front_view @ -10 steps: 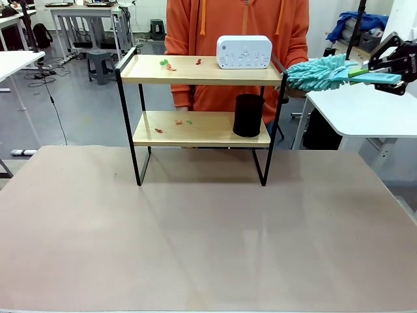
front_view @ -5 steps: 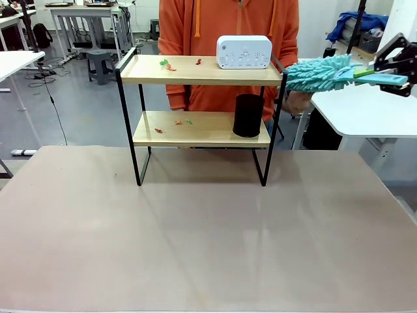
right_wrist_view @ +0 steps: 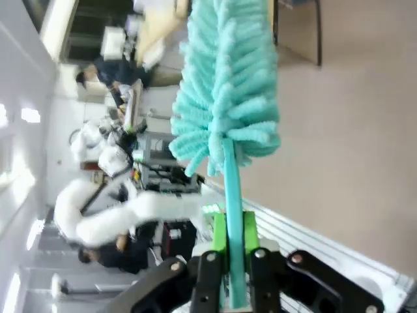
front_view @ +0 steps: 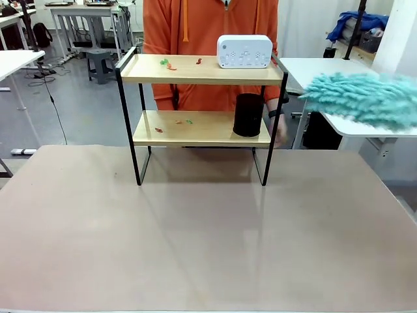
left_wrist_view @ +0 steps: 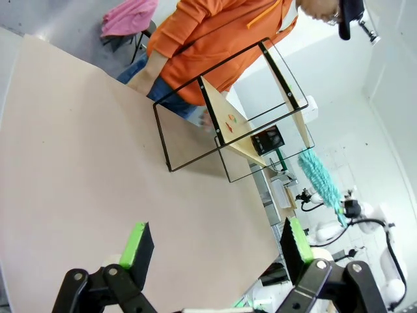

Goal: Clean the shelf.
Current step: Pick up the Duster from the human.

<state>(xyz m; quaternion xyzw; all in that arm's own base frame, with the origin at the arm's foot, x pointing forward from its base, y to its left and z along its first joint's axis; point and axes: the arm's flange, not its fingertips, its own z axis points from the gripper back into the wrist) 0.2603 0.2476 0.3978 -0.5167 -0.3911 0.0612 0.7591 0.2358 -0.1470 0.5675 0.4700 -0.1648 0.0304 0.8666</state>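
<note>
The shelf (front_view: 189, 70) stands at the table's far middle; it also appears tilted in the left wrist view (left_wrist_view: 225, 120). Small red and green scraps (front_view: 168, 64) lie on its top board, and more scraps (front_view: 177, 122) lie on the lower board. A fluffy teal duster (front_view: 365, 98) hangs blurred in the air to the right of the shelf, level with its upper half. My right gripper (right_wrist_view: 233, 251) is shut on the duster's teal handle, with the head (right_wrist_view: 228, 85) pointing away. My left gripper (left_wrist_view: 216, 242) is open and empty, high over the table's left part.
A white box with buttons (front_view: 244, 51) sits on the top board and a black cylinder (front_view: 248, 115) on the lower one. A person in an orange hoodie (front_view: 208, 39) stands behind the shelf, one hand (front_view: 280, 130) by its right legs. The brown table (front_view: 208, 228) stretches in front.
The duster has swung down and to the right and is now blurred by motion. My right gripper has left the front view. The person has stepped left and lowered the hand.
</note>
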